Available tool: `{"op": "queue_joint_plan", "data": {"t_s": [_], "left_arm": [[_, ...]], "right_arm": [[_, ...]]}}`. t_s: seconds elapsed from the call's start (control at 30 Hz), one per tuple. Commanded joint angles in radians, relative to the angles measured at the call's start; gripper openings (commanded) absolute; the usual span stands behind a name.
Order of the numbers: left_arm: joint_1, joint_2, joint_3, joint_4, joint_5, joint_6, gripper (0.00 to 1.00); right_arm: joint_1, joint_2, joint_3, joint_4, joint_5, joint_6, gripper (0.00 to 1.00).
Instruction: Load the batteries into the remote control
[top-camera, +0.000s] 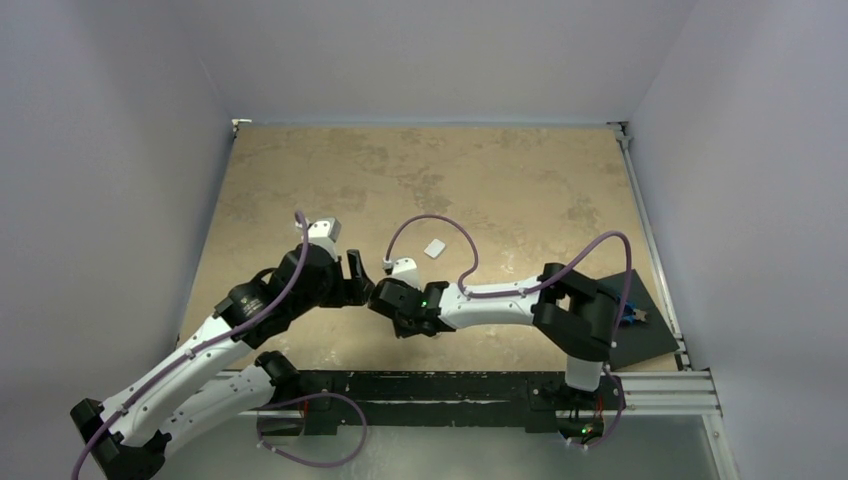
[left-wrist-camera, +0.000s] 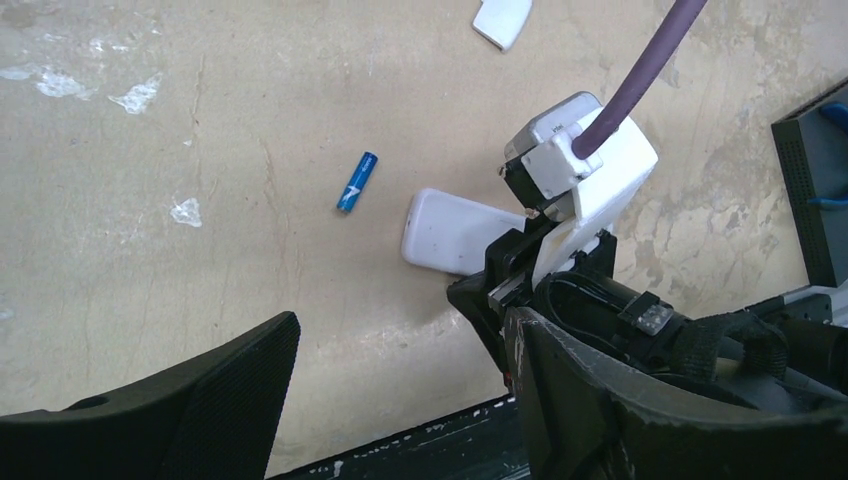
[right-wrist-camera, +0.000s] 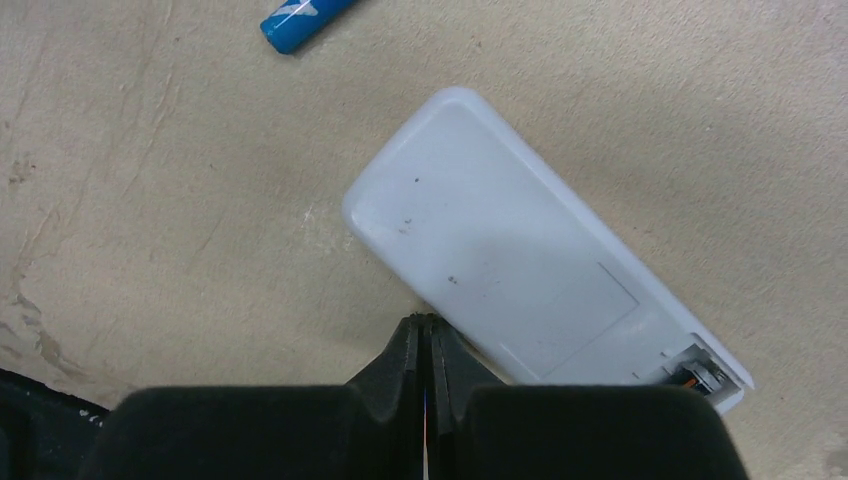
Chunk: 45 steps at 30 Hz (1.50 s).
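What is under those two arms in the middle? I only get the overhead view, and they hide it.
Observer: A white remote control, lying back side up on the table.
Operator: Any batteries nearby?
Observer: One blue battery lies beside it, not touching.
Operator: Is the right arm's tool holding the remote?
Observer: No. The right tool is shut and empty, its tips at the remote's long edge.

Left tool (left-wrist-camera: 390, 345) gapes; right tool (right-wrist-camera: 425, 328) pinched closed.
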Motion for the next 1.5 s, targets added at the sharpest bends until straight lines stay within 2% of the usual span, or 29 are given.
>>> {"op": "queue_joint_plan", "data": {"t_s": [0.0,0.57,0.73,1.0,1.23,1.47], "left_arm": [[-0.007,-0.008,0.022,0.031,0.035,-0.006,0.76],[-0.007,0.011,0.009,0.05,0.058,-0.002,0.76],[-0.007,0.013,0.007,0.052,0.059,-0.001,0.76],[-0.007,0.0,0.009,0.049,0.054,-0.002,0.76],[-0.007,-0.031,0.026,0.017,0.041,-0.011,0.76],[-0.007,-0.078,0.061,-0.04,0.032,-0.024,0.76]], "right_arm": [[-0.028,0.028,0.065,-0.006,0.078,0.034,0.01],[-0.134,0.023,0.075,0.011,0.104,0.036,0.04],[-0.134,0.01,0.08,0.042,0.079,0.003,0.08],[-0.134,-0.02,0.116,0.088,0.046,-0.106,0.21],[-0.134,-0.02,0.164,0.091,0.04,-0.225,0.39],[-0.16,0.001,0.212,0.11,-0.041,-0.425,0.49]]}}
